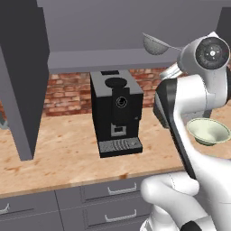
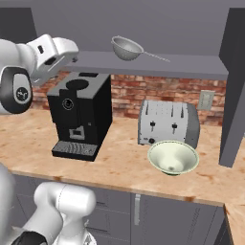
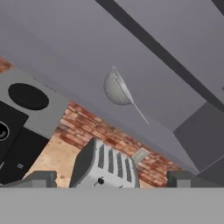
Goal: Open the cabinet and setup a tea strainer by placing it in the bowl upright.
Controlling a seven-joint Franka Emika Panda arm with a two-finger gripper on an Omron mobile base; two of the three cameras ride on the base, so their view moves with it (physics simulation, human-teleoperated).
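- The tea strainer [image 2: 127, 49], a small grey metal mesh half-sphere with a thin straight wire handle, sits on the shelf of the open dark grey wall cabinet [image 2: 158, 63], above the silver toaster [image 2: 167, 123].
- It looks light and stiff; the round mesh could roll or slip.
- I'd pinch the rim where it meets the handle.
- My end effector [image 3: 111, 179] is wide open, holding nothing.
- The pale greenish-white bowl [image 2: 172, 158] waits on the bench [image 2: 119, 162].

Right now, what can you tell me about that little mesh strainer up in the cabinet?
The tea strainer is a small grey metal mesh half-sphere with a rim and a thin straight wire handle. It rests upright, hollow side up, on the floor of the open cabinet, above the toaster and bowl. Nothing else touches it; the open end effector is apart from it, pointing its way.
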